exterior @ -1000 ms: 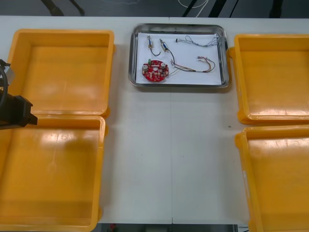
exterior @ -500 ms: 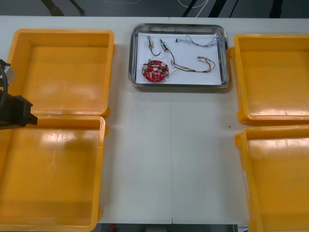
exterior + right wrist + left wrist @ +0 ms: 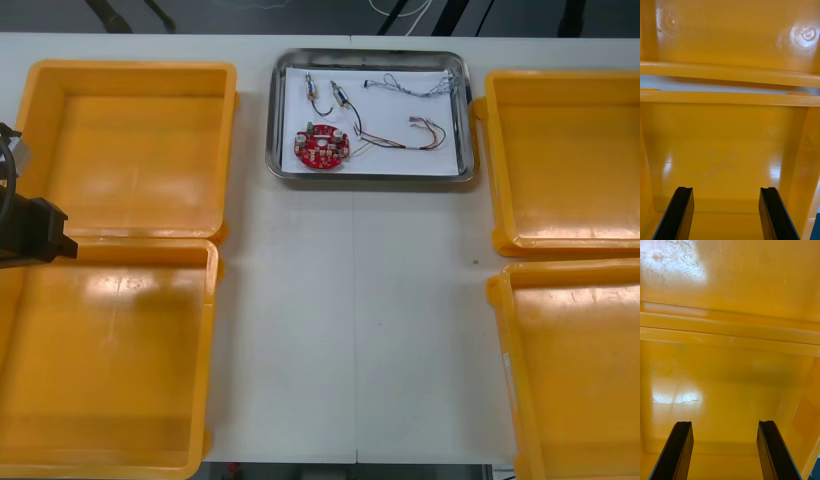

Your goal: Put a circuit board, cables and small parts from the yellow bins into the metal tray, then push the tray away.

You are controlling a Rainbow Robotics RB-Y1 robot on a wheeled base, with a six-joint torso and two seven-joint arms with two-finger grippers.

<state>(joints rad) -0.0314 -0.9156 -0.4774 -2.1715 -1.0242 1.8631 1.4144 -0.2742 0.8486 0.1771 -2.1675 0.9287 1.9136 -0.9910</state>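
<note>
The metal tray (image 3: 368, 172) lies at the far middle of the table, white inside. In it are a round red circuit board (image 3: 321, 148), two small metal parts (image 3: 327, 95), a twisted blue and white cable (image 3: 425, 88), a black cable (image 3: 375, 136) and a red and yellow cable (image 3: 428, 128). My left arm (image 3: 30, 228) is parked at the left edge over the left bins. In the left wrist view my left gripper (image 3: 724, 450) is open above a bare bin floor. My right gripper (image 3: 727, 213) is open over the near right bin (image 3: 730, 150).
Two yellow bins stand on the left (image 3: 130, 150) (image 3: 100, 360) and two on the right (image 3: 565, 160) (image 3: 580, 370), all bare inside. Bare white table (image 3: 350, 320) lies between them, in front of the tray.
</note>
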